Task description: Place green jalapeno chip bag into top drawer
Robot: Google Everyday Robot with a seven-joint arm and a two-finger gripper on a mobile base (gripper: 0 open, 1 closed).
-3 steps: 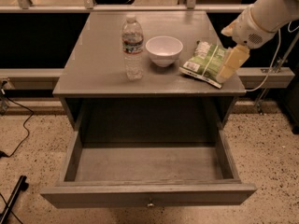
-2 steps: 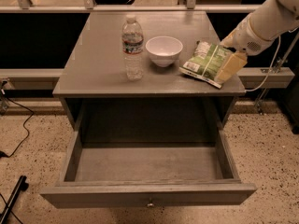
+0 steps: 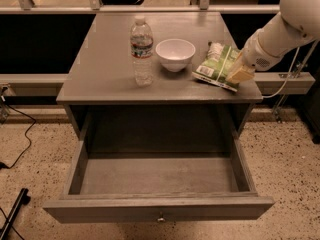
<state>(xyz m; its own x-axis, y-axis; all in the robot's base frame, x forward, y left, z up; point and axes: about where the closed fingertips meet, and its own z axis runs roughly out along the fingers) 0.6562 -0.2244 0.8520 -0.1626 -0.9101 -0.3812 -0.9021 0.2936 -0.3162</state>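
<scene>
We look down on a grey cabinet [image 3: 100,81] with its top drawer [image 3: 160,209] pulled fully out toward us. A small brass knob [image 3: 161,217] sits at the middle of the drawer's front panel, and we see nothing lying on the drawer's floor.

On the cabinet top, from left to right, stand a clear water bottle [image 3: 142,51] and a white bowl [image 3: 175,54]. Then the green chip bag [image 3: 216,65] lies flat near the right edge, just beside the bowl.

A white robot arm [image 3: 280,29] reaches in from the upper right. Its gripper [image 3: 239,73] is down at the right end of the bag and overlaps that end in our view. We cannot tell whether it is gripping the bag or only resting against it.

As we judge it, the task is at an early stage. The drawer is already open and ready to receive the bag, so that part needs no more work. The bag is on the cabinet top and has not been lifted. What is left is to get a firm hold on the bag and raise it. It must then be carried forward past the front edge of the cabinet and let go inside the open drawer below.
</scene>
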